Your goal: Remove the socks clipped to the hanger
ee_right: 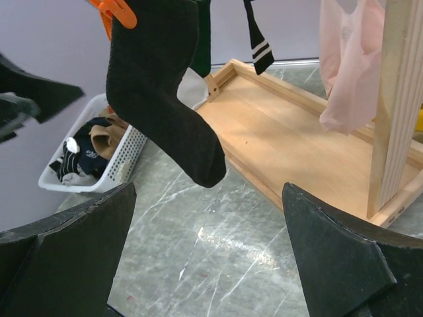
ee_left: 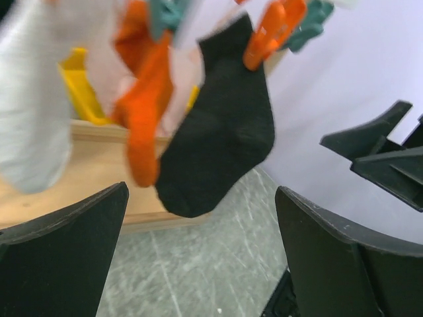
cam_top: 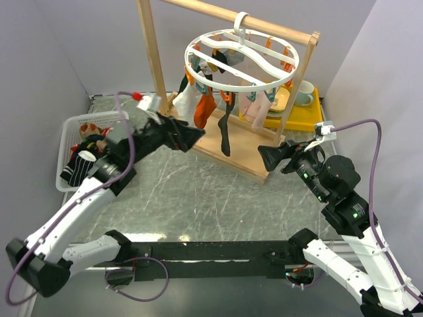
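Dangling socks (cam_top: 225,132) crowd the wooden rack (cam_top: 151,53) beside the basket (cam_top: 99,117).

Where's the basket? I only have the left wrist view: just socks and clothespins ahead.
Observer: The white basket sits left of the left arm, with socks inside.
Operator: Is the right gripper free?
Observer: Yes, open and empty, near the right end of the wooden rack.
Operator: Any sock besides this black sock?
Observer: A black sock with white stripes hangs above the rack's base.
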Motion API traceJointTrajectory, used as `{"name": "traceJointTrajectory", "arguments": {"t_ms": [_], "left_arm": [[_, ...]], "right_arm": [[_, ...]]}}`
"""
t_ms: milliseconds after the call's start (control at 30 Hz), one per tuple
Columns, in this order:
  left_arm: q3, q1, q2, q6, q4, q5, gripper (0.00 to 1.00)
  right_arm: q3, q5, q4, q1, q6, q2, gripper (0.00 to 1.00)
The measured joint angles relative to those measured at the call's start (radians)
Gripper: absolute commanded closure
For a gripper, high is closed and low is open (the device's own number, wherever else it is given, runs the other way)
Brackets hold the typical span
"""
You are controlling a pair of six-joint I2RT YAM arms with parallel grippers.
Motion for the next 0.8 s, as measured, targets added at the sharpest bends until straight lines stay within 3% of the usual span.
{"name": "traceJointTrajectory", "arguments": {"t_ms": [267,533,567,633,733,767,800], "left_arm": [[0.096,-0.213,0.19,0.069,0.013,-0.158,0.01],[0.24,-0.291,0.322,0.145,0.005,-0.303,0.03],[0.255,-0.307,0.333,0.16,0.005,-0.325,0.17],[0.275,-0.332,0.347,0.176,-0.002,-0.357,0.28],[0.319,-0.354,0.375,0.202,-0.02,-0.393,0.54],[0.34,-0.354,0.389,0.212,-0.032,-0.397,0.75],[0.353,-0.354,0.4,0.214,-0.037,-0.4,0.85]], "right_arm": [[0.0,-0.002,-0.002,0.0,-0.003,-0.003,0.0],[0.0,0.001,-0.021,0.0,-0.004,-0.011,0.0],[0.0,0.002,-0.023,0.0,-0.004,-0.012,0.0],[0.0,0.006,-0.028,0.0,-0.004,-0.014,0.0],[0.0,0.006,-0.029,0.0,-0.004,-0.017,0.0],[0.0,0.006,-0.029,0.0,-0.004,-0.018,0.0],[0.0,0.006,-0.029,0.0,-0.004,-0.019,0.0]]}}
